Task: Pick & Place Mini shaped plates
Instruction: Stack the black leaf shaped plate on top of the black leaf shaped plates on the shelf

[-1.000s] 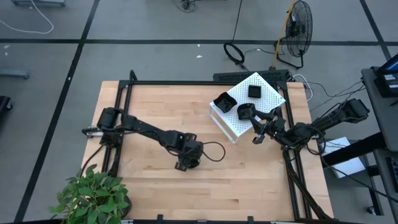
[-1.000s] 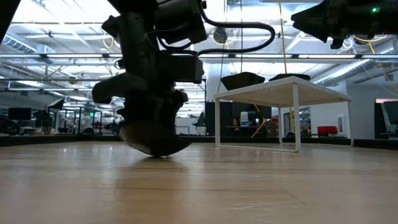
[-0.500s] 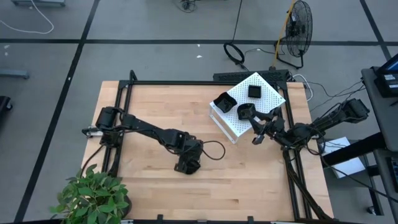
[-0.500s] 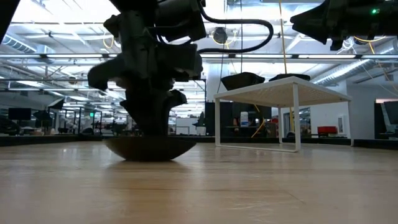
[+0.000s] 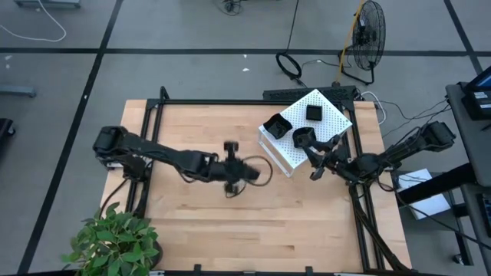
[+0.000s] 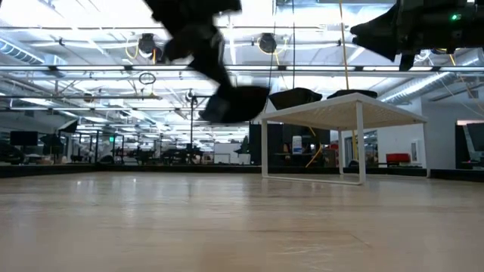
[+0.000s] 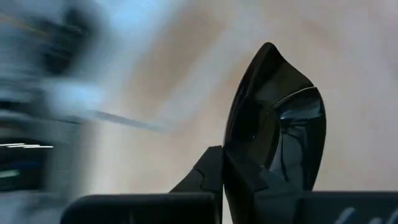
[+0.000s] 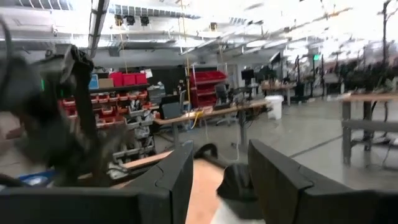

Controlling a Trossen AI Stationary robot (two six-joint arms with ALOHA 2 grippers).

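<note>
While airborne, plate (image 7: 280, 134) within left tool (image 7: 249, 180).

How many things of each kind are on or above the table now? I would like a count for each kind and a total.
Mini black plates on the white box: 3 (first, second, third)
Mini black plate held in the left claw, lifted off the table: 1
White perforated box: 1
Total: 5
</note>
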